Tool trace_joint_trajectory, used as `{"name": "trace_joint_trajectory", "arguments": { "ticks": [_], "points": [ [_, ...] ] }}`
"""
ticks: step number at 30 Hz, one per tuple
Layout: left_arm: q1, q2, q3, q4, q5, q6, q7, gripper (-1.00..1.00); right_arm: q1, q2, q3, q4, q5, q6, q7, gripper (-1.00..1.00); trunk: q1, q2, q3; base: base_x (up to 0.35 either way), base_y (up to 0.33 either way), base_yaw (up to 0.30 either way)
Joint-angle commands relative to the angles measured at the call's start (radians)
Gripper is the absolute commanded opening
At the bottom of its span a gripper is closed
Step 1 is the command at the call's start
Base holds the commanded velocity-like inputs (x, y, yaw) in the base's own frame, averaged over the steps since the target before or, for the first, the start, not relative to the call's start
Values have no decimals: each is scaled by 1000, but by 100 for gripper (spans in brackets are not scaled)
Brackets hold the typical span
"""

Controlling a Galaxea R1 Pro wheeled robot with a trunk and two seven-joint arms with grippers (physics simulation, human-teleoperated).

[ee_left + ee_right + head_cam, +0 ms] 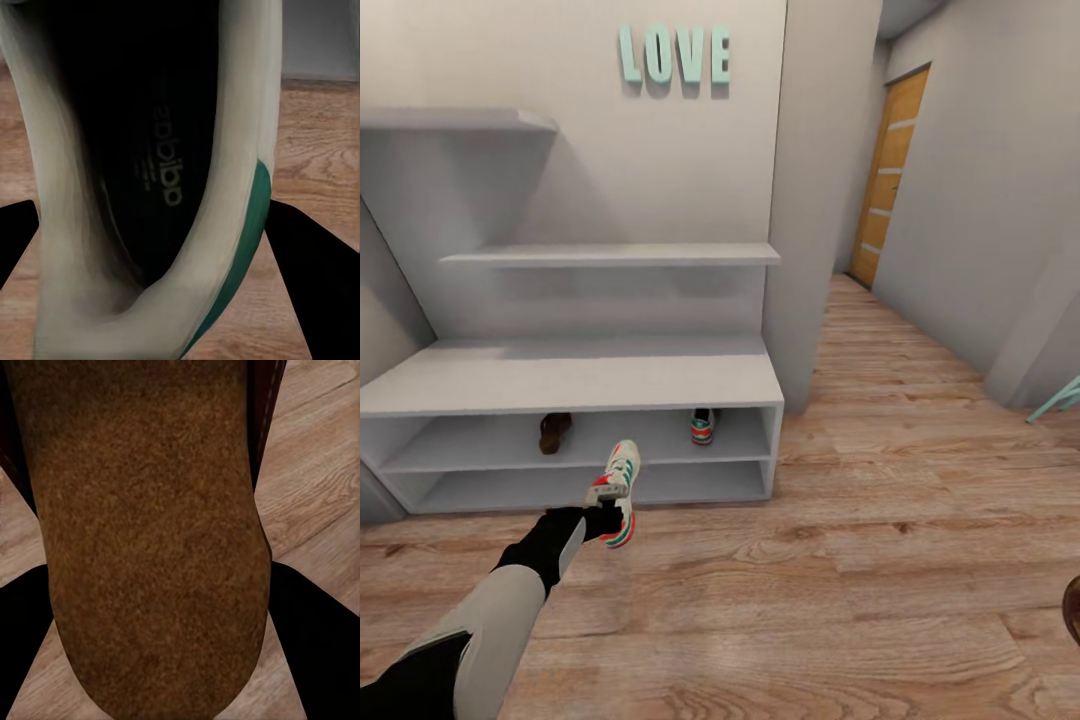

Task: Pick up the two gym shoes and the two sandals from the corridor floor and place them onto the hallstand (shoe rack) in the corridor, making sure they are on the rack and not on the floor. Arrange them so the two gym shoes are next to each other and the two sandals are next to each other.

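The hallstand, a pale grey unit against the wall, has a broad low top, two open shelf slots below and two staggered shelves above. The low top and upper shelves carry nothing. The corridor floor of wood-grain planks runs in front of it and on toward an orange door.

In the upper slot stand two items, well apart: one sandal toward the left and one gym shoe toward the right. Half of the footwear is thus on the rack, judged from this arrangement.

The second gym shoe hangs above the floor just in front of the slots, between the two shelved items, carried by the left gripper. In the left wrist view this sneaker's open collar lies between the dark fingers, which pinch it.

The second sandal shows its tan footbed in the right wrist view, flanked by the right gripper's fingers, which appear closed on it; floor planks lie behind. At the lower right edge of the head view a dark brown rim is probably this sandal.

Remaining, by estimate: place the carried sneaker beside the shelved one and the carried sandal beside its partner.
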Motion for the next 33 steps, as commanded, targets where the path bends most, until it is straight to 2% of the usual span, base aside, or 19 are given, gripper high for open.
{"name": "trace_joint_trajectory", "arguments": {
  "ticks": [1,3,4,7,16,22,24,27,33],
  "points": [
    [-6,-7,8,-24,-11,27,-8,-100,-1,0,-2,-2,-10,5,8,-100,4,-8,-4,0,0,0],
    [-14,-16,7,-40,-11,63,-5,-100,-1,-1,-2,-3,-10,6,8,-100,11,-22,-12,0,0,0],
    [-31,-28,-6,-54,-12,118,-1,-100,-1,-1,-2,-3,-9,6,8,-100,15,-29,-16,0,0,0],
    [-59,-34,-51,-59,-12,164,3,-100,-1,0,-2,-4,-9,6,8,-100,27,-50,-31,0,0,0],
    [-63,-35,-62,-60,-17,174,4,-100,-1,0,-1,-3,-9,6,8,-100,61,-113,-73,0,0,0],
    [-88,-37,-124,-60,-48,230,9,-100,-1,0,-1,-3,-9,6,8,-100,84,-155,-101,0,0,0],
    [-94,-45,-144,-62,-53,244,25,-100,-1,0,-1,-3,-9,6,8,-100,92,-169,-111,0,0,0],
    [-99,-56,-154,-81,-53,253,84,-100,-1,0,-1,-3,-9,5,8,-100,103,-190,-124,0,0,0],
    [-99,-57,-153,-90,-49,253,102,-100,-1,2,-1,-1,-7,3,8,-100,107,-197,-129,0,0,0]
  ]
}}
